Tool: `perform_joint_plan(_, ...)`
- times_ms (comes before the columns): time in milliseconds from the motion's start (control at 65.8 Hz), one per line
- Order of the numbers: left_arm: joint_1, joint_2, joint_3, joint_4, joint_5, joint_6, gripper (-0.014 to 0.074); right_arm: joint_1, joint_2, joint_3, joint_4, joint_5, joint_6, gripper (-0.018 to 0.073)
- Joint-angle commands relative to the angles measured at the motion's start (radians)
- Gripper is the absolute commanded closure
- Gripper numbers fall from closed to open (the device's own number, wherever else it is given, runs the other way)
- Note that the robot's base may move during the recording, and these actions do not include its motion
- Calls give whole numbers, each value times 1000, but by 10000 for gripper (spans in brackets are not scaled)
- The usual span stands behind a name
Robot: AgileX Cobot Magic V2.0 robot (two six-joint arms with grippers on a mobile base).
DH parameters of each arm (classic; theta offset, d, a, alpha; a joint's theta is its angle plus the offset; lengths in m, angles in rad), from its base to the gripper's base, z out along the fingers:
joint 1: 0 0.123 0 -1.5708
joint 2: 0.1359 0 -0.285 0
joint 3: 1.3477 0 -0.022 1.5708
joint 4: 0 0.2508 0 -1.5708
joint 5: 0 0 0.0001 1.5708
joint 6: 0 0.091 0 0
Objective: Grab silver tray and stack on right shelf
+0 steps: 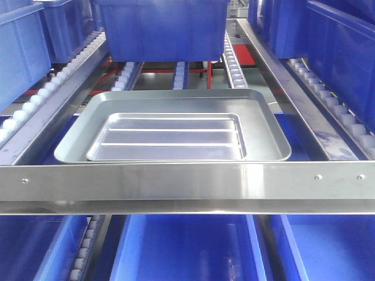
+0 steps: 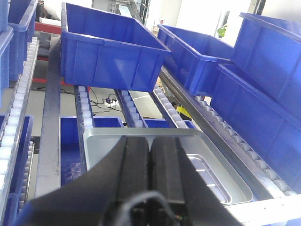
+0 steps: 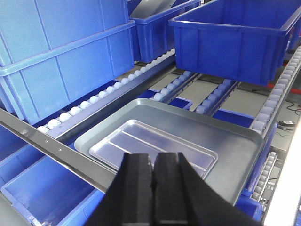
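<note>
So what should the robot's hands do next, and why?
Probably open one gripper and ease it toward the silver tray. Both the left gripper and right gripper are shut and empty, while the ribbed tray lies inside the bigger tray.

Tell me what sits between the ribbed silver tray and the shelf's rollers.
The ribbed silver tray lies inside a larger smooth tray, which separates it from the right shelf rollers; clearest in the front view.
</note>
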State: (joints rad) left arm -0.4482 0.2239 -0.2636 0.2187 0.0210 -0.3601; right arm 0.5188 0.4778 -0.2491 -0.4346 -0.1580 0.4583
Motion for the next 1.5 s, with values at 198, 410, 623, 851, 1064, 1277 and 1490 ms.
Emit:
perform_joint_plan(198,-2,7,-28,3,-81,1,686,0,0,-30,-8,-85,-9,510)
perform_joint_plan(410,-2,7,-28,3,-81,1,686,-115,-103,-11,58,-23,-11,510)
perform_joint_plan(623,-2,7,-28,3,-81,1,686,-374,-278,81,369,-26,-298,510)
perform_joint_plan(851,-2,7,-28,3,-81,1,686,-420,-486,253,450,-14,-392,510)
perform_joint_plan(1064,-2,7,-27,3,-84,1,687,-472,-506,279,450,6,-392,510)
perform_joint_plan(1277,-2,7,-27,3,-84,1,687,-472,-506,279,450,37,-392,510)
perform_joint_plan(1490,-2,7,-27,3,-84,1,687,-472,-506,279,450,37,-392,510)
